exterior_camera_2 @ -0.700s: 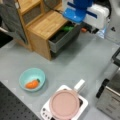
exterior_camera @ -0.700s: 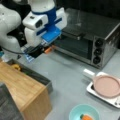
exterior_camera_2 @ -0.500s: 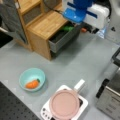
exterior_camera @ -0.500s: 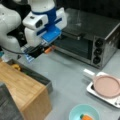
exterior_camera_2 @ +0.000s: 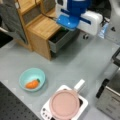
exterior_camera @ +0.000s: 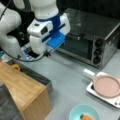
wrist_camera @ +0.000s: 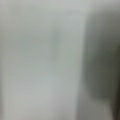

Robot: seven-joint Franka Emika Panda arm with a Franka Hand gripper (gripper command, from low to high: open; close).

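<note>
We locate the gripper (exterior_camera: pixel 37 53) over the open drawer (exterior_camera_2: pixel 61 40) of the wooden cabinet (exterior_camera_2: pixel 41 30); whether its pincer is spread or pressed together we cannot tell. The carrot (exterior_camera_2: pixel 32 84) lies in the teal bowl (exterior_camera_2: pixel 32 78) near the counter's (exterior_camera_2: pixel 80 62) edge, contained against rolling.

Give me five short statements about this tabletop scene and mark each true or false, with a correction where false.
1. The teal bowl holds an orange carrot. True.
2. The pink pan sits on the wooden cabinet. False: it sits on a white cooktop.
3. The cabinet's drawer is pulled open. True.
4. The toaster oven is white. False: it is dark and metallic.
5. The gripper is above the bowl. False: its fingers are hidden; the arm's blue and white head is over the open drawer.
</note>
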